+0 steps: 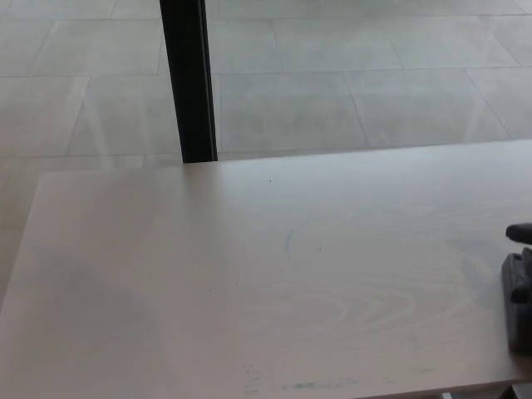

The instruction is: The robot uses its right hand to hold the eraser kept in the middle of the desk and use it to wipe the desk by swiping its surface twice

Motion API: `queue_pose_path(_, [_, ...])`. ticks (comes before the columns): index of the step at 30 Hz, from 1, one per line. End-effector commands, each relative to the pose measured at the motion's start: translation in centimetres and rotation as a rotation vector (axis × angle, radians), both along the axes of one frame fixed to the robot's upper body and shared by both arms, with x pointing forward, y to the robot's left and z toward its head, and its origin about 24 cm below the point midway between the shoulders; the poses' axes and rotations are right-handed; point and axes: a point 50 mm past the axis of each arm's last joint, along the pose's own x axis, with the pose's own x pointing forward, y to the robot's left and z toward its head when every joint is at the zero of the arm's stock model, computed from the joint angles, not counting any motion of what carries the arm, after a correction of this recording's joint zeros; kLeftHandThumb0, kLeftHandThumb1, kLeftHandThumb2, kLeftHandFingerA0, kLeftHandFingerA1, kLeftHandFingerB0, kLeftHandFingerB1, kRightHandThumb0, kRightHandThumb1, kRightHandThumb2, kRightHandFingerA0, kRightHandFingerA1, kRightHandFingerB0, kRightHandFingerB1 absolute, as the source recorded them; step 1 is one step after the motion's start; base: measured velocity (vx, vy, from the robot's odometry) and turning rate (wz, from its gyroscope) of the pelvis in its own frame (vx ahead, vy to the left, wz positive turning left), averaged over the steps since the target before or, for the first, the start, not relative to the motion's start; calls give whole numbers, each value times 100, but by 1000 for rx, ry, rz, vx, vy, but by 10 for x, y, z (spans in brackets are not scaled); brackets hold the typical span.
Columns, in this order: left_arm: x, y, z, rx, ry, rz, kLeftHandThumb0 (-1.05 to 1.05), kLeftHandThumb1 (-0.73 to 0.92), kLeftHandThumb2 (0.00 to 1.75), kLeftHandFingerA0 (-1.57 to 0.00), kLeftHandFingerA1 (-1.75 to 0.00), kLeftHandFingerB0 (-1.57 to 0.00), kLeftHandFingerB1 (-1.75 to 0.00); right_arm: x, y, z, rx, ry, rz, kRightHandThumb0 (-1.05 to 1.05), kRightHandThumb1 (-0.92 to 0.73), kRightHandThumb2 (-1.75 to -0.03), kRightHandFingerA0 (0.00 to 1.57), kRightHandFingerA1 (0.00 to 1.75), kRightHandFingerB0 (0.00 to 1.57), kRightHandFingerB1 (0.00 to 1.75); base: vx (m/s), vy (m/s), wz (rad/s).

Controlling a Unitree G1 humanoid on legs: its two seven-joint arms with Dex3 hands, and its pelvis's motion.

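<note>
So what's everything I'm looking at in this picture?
desk: one, pale wood, fills the lower half
green marks: a few faint ones, mid-desk and near the front edge
post: one, black, upright behind the desk's far edge
floor: grey tiles, beyond the desk
right hand: one, black, cut off at the right edge on the desk; it is letting go of the eraser
left hand: not in view
</note>
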Motion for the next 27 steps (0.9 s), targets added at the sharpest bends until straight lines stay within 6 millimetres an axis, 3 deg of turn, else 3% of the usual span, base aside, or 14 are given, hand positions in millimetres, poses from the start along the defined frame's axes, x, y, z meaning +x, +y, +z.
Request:
queue_pose_path(1, [-2, 3, 3, 8, -9, 7, -49, 80, 64, -49, -85, -33, -59, 9, -7, 35, -17, -27, 62, -61, -74, -63, 73, 46, 26, 30, 0, 0, 0])
queue_pose_path(4, [-3, 4, 4, 20, -6, 5, -51, 79, 65, -50, -85, -34, -60, 11, -15, 67, -52, -102, 80, -72, -61, -94, 48, 57, 7, 39, 0, 0, 0])
queue_pose_path(5, [-4, 5, 3, 28, 3, -2, -51, 79, 64, -51, -85, -35, -60, 11, -24, 87, 7, -160, 31, -72, -75, -64, 56, 43, 17, 27, 0, 0, 0])
queue_pose_path(6, [-3, 4, 4, 37, 13, -7, -48, 58, 104, -59, -82, -31, -63, 7, -34, 99, 18, -197, 16, -80, -63, -97, 53, 58, 10, 41, 0, 0, 0])
queue_pose_path(8, [-3, 4, 4, 35, 12, -7, -48, 58, 104, -59, -82, -31, -63, 4, -38, 104, 37, -215, 7, -80, -63, -97, 53, 58, 10, 41, 0, 0, 0])
queue_pose_path(9, [-5, 4, 4, 33, 10, -5, -52, 79, 65, -54, -92, -38, -64, 1, -44, 110, 42, -235, -21, -70, -79, -65, 63, 42, 22, 28, 0, 0, 0])
queue_pose_path(14, [-8, 5, 4, 13, -7, 23, -50, 78, 66, -53, -91, -37, -64, -36, -93, 136, 95, -359, -179, -76, -65, -99, 57, 60, 22, 45, 0, 0, 0])
queue_pose_path(15, [-8, 6, 3, 9, -8, 30, -49, 79, 65, -51, -88, -34, -61, -45, -103, 137, 133, -380, -225, -70, -75, -63, 75, 49, 36, 33, 0, 0, 0])
queue_pose_path(17, [-8, 6, 3, 12, -7, 24, -49, 79, 65, -51, -88, -33, -61, -78, -129, 138, 149, -417, -341, -74, -69, -62, 89, 56, 60, 45, 0, 0, 0])
queue_pose_path(20, [-8, 6, 4, 19, -6, 18, -51, 78, 66, -51, -89, -35, -62, -116, -156, 127, 212, -439, -531, -77, -64, -62, 106, 56, 76, 50, 0, 0, 0])
queue_pose_path(21, [-8, 8, 6, 22, -4, 14, -49, 57, 104, -57, -82, -29, -62, -131, -166, 119, 193, -422, -583, -76, -68, -61, 107, 59, 74, 54, 0, 0, 0])
queue_pose_path(23, [-7, 9, 5, 20, 3, 38, -48, 80, 64, -52, -88, -35, -60, -171, -188, 93, 202, -367, -794, -71, -53, -104, 96, 74, 71, 68, 0, 0, 0])
queue_pose_path(25, [-8, 9, 5, 14, -9, 31, -48, 79, 65, -49, -89, -32, -61, -186, -193, 81, 201, -340, -869, -81, -70, -61, 99, 65, 72, 63, 0, 0, 0])
queue_pose_path(27, [-9, 9, 5, 28, 16, 12, -51, 80, 64, -53, -88, -35, -61, -226, -201, 40, 273, -280, -1019, -75, -72, -63, 99, 76, 63, 74, 0, 0, 0])
